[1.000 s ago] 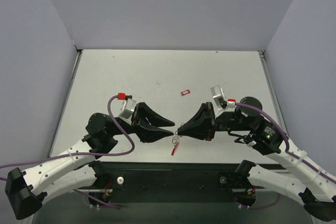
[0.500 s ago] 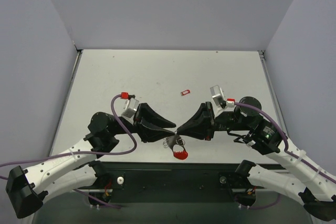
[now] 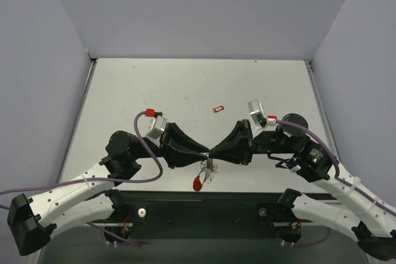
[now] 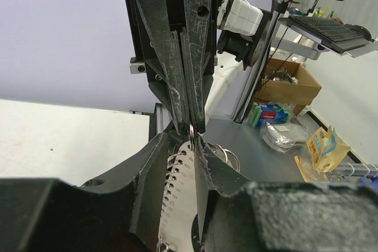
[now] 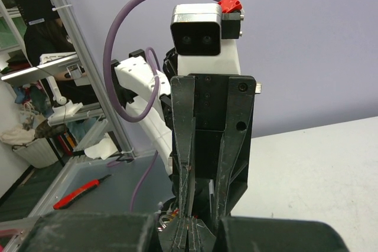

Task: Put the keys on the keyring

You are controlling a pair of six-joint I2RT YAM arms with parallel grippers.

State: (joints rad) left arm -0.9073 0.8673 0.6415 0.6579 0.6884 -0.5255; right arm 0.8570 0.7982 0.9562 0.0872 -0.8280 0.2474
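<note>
The keyring hangs between my two grippers near the table's front edge. Its red clip (image 3: 198, 182) dangles lowest, under a bunch of thin silver wire rings (image 3: 208, 167). My left gripper (image 3: 206, 152) and right gripper (image 3: 212, 153) meet tip to tip, the right shut on the wire rings, the left still closing. In the left wrist view my left gripper (image 4: 192, 134) is closing on a ring, with a silver numbered plate (image 4: 180, 187) between its fingers and more rings (image 4: 223, 156) beside them. In the right wrist view my right gripper (image 5: 190, 229) is shut, with rings (image 5: 164, 221) to its left. The key, a tiny red tag (image 3: 218, 109), lies on the table beyond the grippers.
The pale table (image 3: 154, 91) is walled at the back and both sides. The black base rail (image 3: 204, 208) runs along the near edge. Both arms' elbows and purple cables (image 3: 133, 131) sit low to either side of the grippers.
The red clip has swung below the grippers, from right of the tips to left of them. The left arm has shifted slightly right. The key tag has not moved.
</note>
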